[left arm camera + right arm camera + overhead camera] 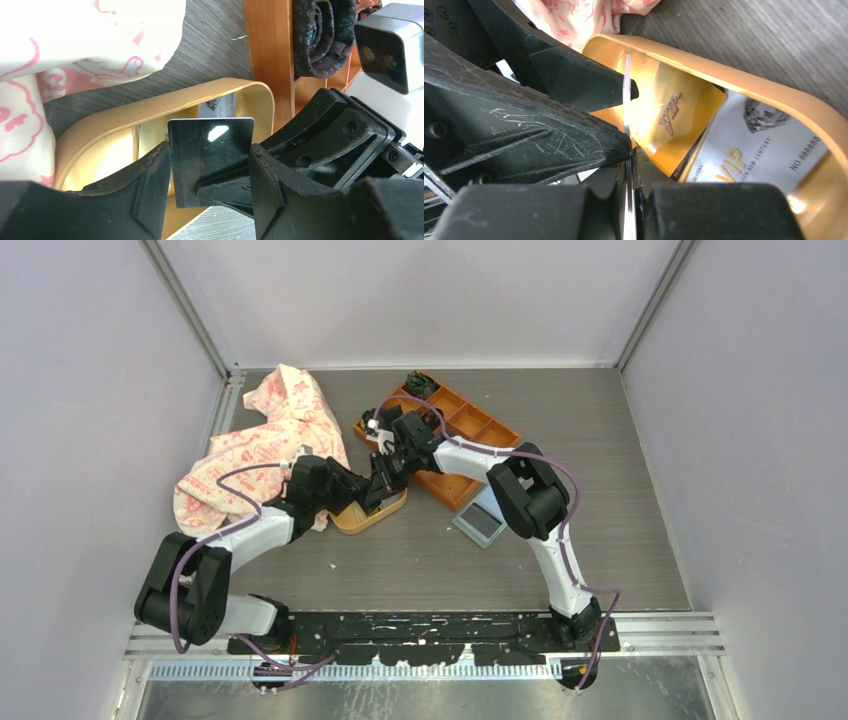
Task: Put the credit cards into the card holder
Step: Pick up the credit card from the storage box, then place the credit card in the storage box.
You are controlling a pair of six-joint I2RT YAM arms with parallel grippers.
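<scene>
Credit cards are split between the yellow dish [744,85] and the two grippers. A gold card [674,115] marked VIP leans inside the dish, and a grey-white card [754,150], also marked VIP, lies next to it, partly under it. The black card [210,140] stands upright just above the dish's open mouth.

The right gripper [629,175] has its fingers closed flat on the black card's two faces, which shows edge-on between them in its own wrist view. The left gripper [210,165] brackets the same card from the sides. One finger meets each side edge, so the card spans the gap between them.

The orange tray [270,50] sits just beyond the dish, with a dark coiled strap [320,35] in one far compartment. The card holder [480,521] lies flat on the table [600,490], to the right of the dish, beside the tray's near edge and the right arm's elbow, apart from both grippers. A pink-and-white cloth [265,440] is heaped to the left of the dish.
</scene>
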